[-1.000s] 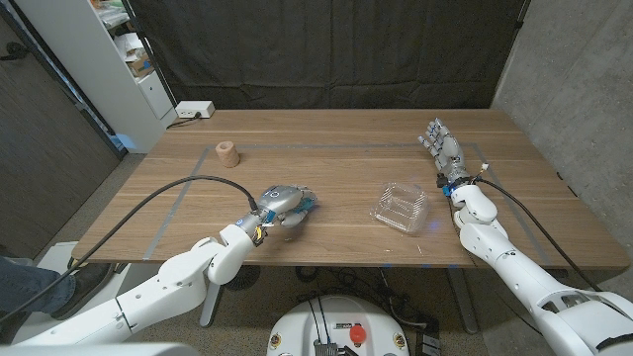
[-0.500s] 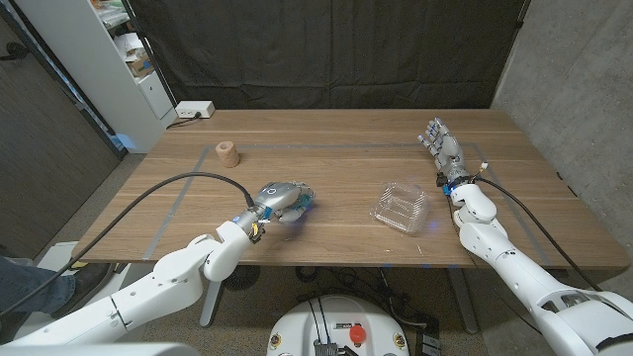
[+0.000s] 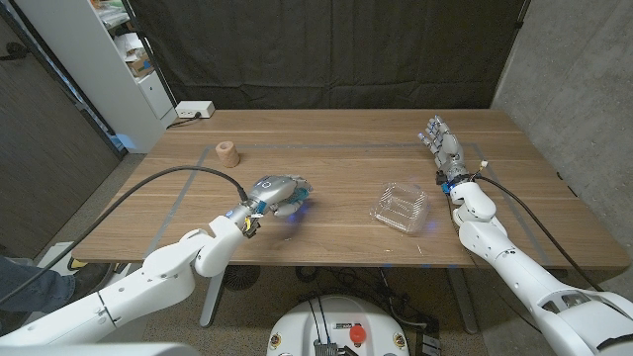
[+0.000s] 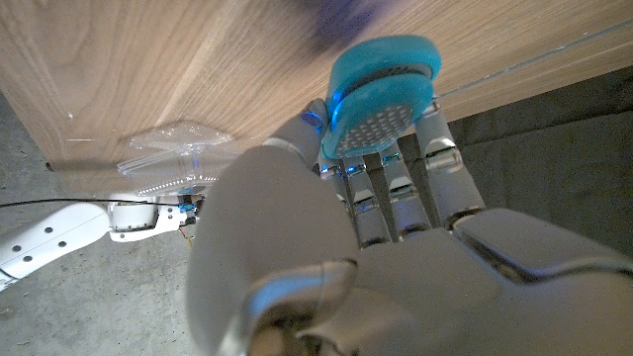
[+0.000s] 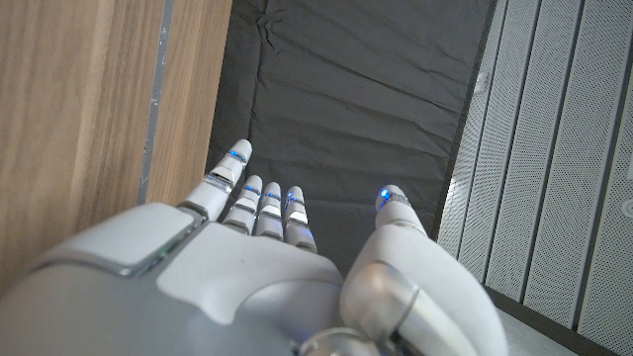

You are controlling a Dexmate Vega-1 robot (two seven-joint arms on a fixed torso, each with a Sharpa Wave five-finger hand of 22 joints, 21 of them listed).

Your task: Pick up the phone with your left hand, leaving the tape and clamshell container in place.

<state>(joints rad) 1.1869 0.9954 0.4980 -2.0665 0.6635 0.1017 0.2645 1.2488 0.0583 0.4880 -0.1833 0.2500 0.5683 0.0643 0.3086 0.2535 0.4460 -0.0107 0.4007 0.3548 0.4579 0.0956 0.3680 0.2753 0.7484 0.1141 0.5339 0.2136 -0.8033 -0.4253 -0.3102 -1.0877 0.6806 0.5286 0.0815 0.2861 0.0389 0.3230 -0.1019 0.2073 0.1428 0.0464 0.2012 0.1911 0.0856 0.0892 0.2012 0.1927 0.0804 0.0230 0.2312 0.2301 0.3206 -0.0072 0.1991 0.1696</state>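
Near the table's point(image 3: 326, 133) far left corner: tape roll point(image 3: 227, 153), upright, well apart from everything else; toward the near edge, left of centre: left hand point(image 3: 276, 192), fingers point(image 4: 435, 148) curled around the blue phone point(image 4: 381, 97), lifted clear of the wood above its shadow; right of centre: clear clamshell container point(image 3: 400, 208), closed, resting on the wood, apart from both hands; near the right edge: right hand point(image 3: 444, 148), fingers point(image 5: 265, 198) spread and extended toward the far edge, holding nothing.
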